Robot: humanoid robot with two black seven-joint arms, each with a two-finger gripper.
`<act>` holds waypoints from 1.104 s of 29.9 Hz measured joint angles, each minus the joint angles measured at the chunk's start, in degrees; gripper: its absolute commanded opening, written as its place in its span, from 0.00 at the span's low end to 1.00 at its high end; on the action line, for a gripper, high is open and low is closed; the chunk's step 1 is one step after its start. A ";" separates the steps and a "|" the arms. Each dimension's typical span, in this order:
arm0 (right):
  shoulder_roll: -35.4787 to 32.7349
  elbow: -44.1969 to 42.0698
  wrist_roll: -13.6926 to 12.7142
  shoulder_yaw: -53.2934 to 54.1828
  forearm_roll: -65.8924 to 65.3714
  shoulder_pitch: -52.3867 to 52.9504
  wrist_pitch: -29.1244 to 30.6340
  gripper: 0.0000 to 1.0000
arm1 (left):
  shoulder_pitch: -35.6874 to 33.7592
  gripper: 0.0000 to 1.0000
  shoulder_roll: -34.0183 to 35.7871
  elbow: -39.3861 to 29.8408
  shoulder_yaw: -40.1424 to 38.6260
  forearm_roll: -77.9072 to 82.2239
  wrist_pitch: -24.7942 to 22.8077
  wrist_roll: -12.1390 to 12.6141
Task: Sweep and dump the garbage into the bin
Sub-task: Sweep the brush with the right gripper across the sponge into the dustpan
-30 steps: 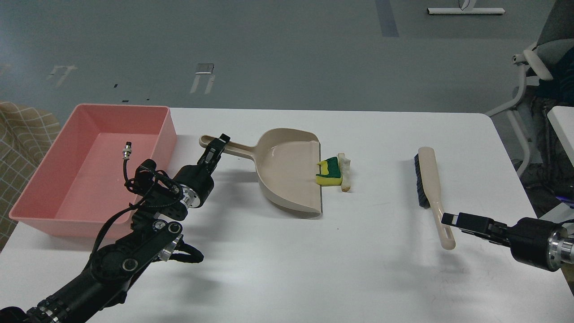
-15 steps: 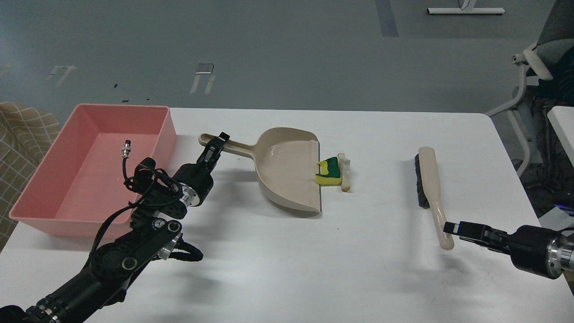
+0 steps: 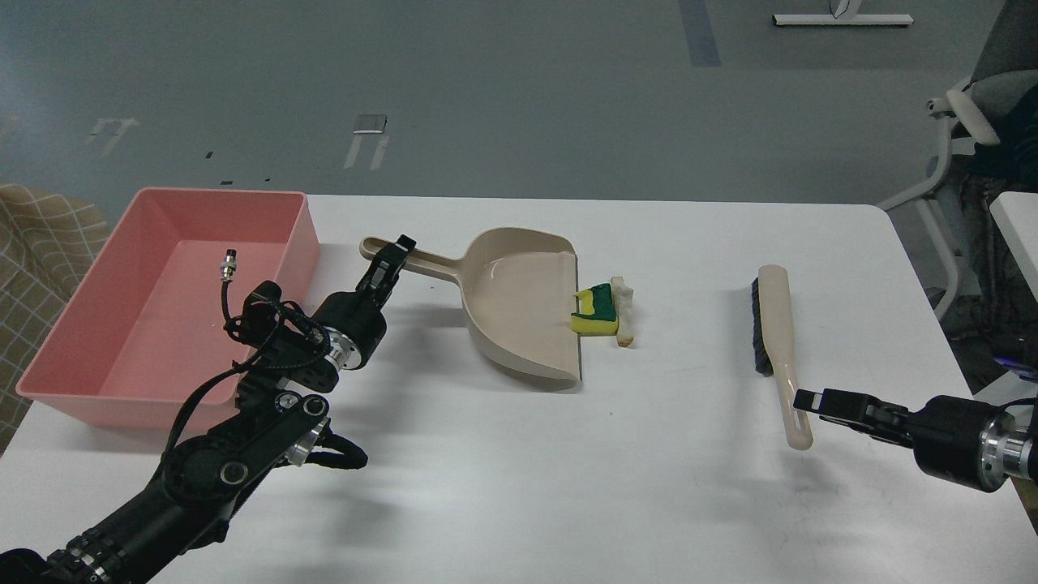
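Observation:
The garbage, a yellow sponge piece with a green top and an off-white stick scrap, lies on the white table just against the front lip of the beige dustpan. My left gripper is shut on the dustpan's handle, which points left toward the bin. The pink bin stands at the table's left edge and holds no scraps. My right gripper is half open at the lower handle of the beige hand brush, whose dark bristles face left, well to the right of the garbage.
The white table has its right edge near my right arm. An office chair and another table's corner stand to the right. A checkered beige cushion sits left of the bin.
My right gripper has shifted slightly left and swung the brush's handle end left with it. My left gripper has nudged the dustpan handle slightly up and away. The garbage has not moved.

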 measured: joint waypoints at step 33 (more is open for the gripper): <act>4.35 0.21 -2.74 -0.21 0.18 0.01 0.83 0.00 | -0.31 0.00 0.12 -0.32 0.09 0.02 0.04 0.09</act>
